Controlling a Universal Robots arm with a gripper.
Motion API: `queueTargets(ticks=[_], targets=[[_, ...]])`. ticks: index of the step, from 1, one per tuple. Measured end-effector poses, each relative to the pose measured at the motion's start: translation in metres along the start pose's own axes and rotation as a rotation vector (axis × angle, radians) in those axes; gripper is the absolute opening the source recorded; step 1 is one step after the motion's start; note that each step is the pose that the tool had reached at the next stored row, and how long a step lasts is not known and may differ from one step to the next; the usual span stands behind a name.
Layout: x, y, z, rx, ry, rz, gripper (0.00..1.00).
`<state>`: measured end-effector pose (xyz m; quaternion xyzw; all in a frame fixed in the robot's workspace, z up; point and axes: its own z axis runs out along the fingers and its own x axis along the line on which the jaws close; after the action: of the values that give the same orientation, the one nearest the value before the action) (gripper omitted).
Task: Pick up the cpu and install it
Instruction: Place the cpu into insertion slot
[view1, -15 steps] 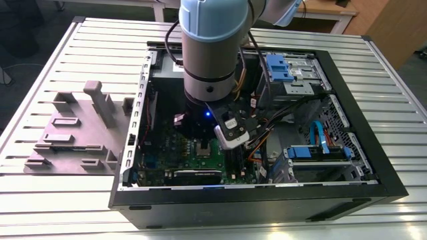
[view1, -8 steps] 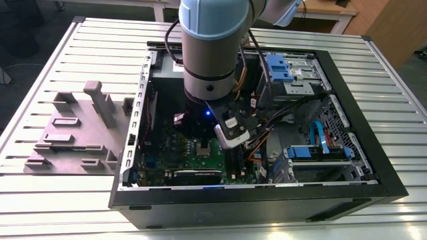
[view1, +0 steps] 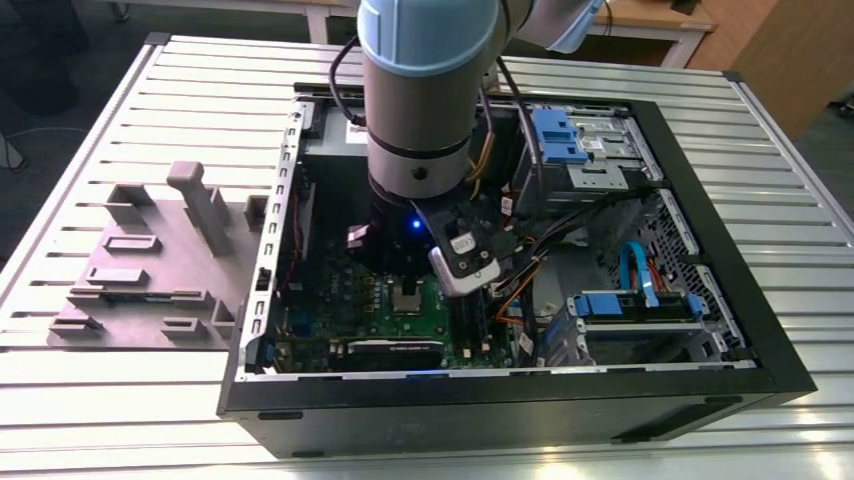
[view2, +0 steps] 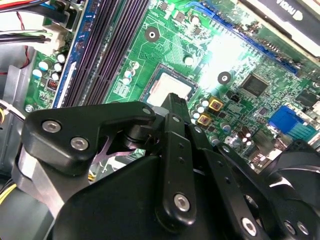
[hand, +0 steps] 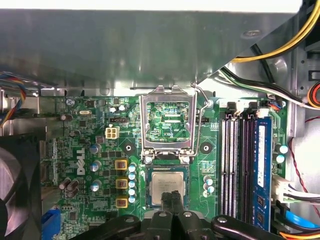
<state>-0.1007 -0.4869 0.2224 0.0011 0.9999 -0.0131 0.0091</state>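
The cpu (hand: 167, 181) is a silvery square chip lying flat in its socket on the green motherboard (hand: 85, 150). It also shows in the second wrist view as the cpu (view2: 171, 88), and faintly in the exterior view as the cpu (view1: 407, 297). My gripper (hand: 173, 198) hangs straight over the chip's near edge, its two black fingers pressed together with no gap. From the second wrist view the gripper (view2: 174, 102) covers that edge, so contact cannot be judged. The socket's metal load plate (hand: 145, 125) stands swung open beyond the chip.
The arm reaches down into an open black computer case (view1: 534, 400) on a slatted metal table. Memory slots (hand: 235, 165) run beside the socket, and loose cables (hand: 270, 85) hang close by. A black fan (hand: 15, 190) sits at the other side. A grey fixture block (view1: 147, 270) stands at the exterior view's left.
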Motion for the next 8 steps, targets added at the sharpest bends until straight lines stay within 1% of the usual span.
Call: queueTargets(ticks=[8], targets=[[0.0000, -0.0001, -0.0025, 0.0001, 0.0000, 0.000, 0.10]])
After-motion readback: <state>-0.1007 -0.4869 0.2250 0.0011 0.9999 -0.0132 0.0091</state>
